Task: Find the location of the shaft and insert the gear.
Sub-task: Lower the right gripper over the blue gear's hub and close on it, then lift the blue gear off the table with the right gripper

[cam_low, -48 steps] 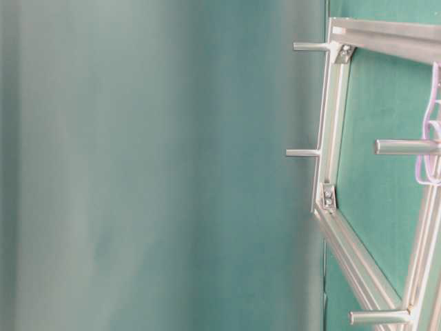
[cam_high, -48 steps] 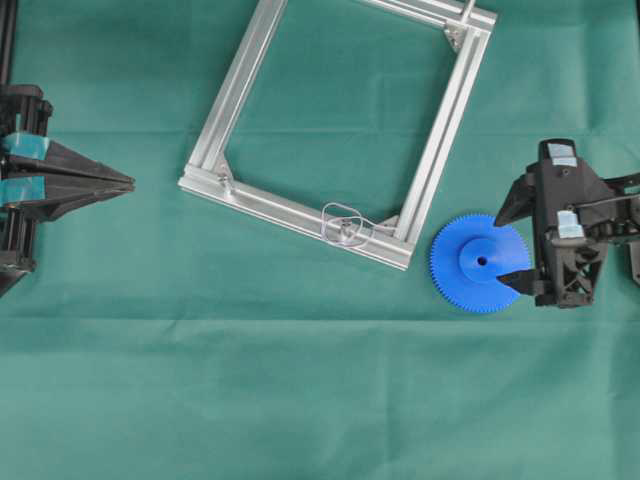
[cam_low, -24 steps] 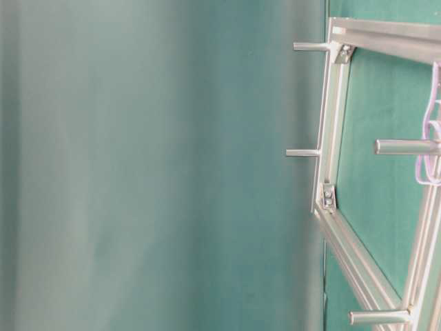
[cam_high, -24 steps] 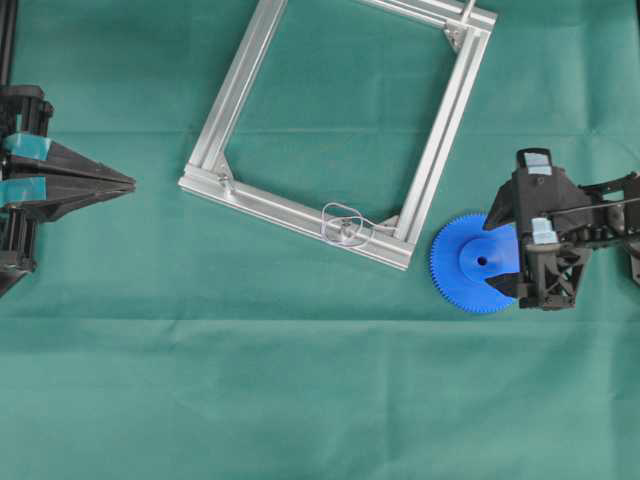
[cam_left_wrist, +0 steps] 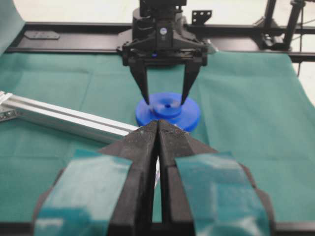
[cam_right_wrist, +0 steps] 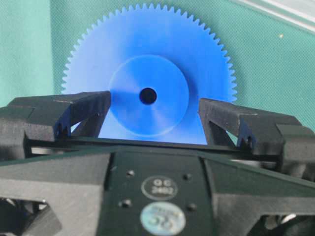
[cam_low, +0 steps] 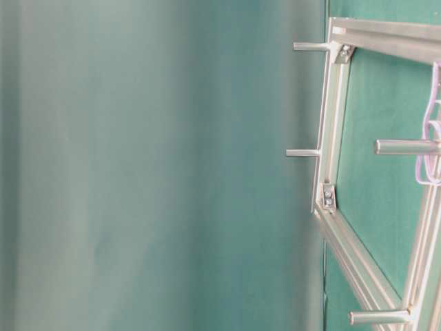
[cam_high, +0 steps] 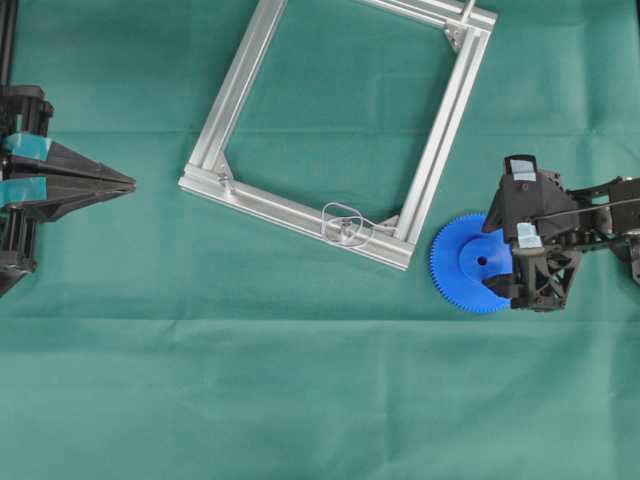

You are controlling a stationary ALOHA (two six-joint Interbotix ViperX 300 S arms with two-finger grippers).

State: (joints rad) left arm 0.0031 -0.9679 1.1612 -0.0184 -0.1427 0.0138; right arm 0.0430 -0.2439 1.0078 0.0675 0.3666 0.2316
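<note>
right gripper (cam_high: 497,267): had come down over the gear (cam_high: 470,264) across the last second; it began over the gear's rim on the arm side and ended with the fingers straddling the raised hub. Jaws spread, nothing gripped yet.
fingers (cam_right_wrist: 81,110): in the right wrist view one sat each side of the hub, the centre hole midway between them. Whether they touched the gear face, could not tell.
gear: had not shifted; lay flat on the green cloth (cam_high: 300,380), directly under the tool.
meaning: approach looked done, so closing on the hub was likely the next step. Insertion not begun.
shaft (cam_high: 345,228): stood with a loose white loop of cord around its foot on the near rail of the aluminium frame (cam_high: 240,80), ahead of the tool beyond the gear, well apart.
edges: the frame corner sat just beyond the gear's far rim, close but not touching. A lift before travel looked wise to clear the rail.
upright pins (cam_low: 303,152): the table-level view showed several posts rising from the frame; risk of a snag on a low carry.
open room: bare cloth to either side of the tool and behind it.
left gripper (cam_left_wrist: 158,129): clamped shut on nothing, parked far across the table facing the tool, unmoved.
</note>
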